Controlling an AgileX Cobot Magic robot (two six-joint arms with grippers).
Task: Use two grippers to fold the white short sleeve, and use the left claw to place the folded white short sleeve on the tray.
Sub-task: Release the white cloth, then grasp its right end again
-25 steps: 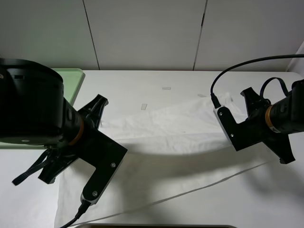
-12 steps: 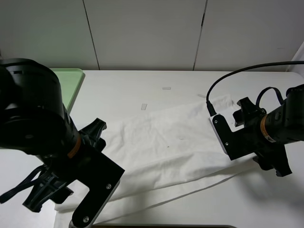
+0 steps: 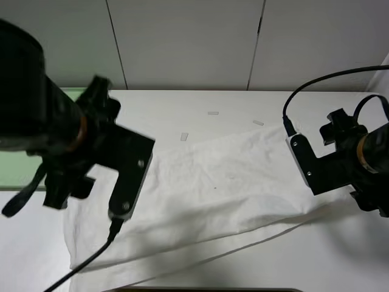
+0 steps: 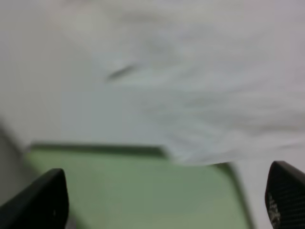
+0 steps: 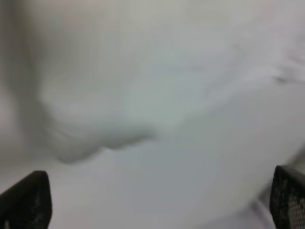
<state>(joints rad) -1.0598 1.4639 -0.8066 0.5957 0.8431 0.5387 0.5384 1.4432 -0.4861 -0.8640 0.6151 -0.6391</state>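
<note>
A second ago both my grippers were shut on the shirt's edge and pulling it over. Now they have let go, and both arms have started to move away.

My left gripper (image 4: 162,205) has swung toward the left edge of the table (image 3: 200,103). Its jaws stand wide apart and hold nothing. Under it is the green tray (image 4: 119,191), at the table's left edge. A bit of the shirt's edge lies over the tray's rim.

The white short sleeve (image 3: 231,182) lies flat just beside the tray. It runs as a long band from the near left corner of the table toward the far right edge. Three small tape strips (image 3: 213,113) sit on the bare table behind it.

My right gripper (image 5: 156,200) hangs over the shirt's right end. Its jaws are wide apart too, and empty.

I think the first fold is done, because one layer lies over another. The shirt is still long, so I guess it needs more folding. After that my left gripper has to pick it up and put it on the tray. That part is not started.
</note>
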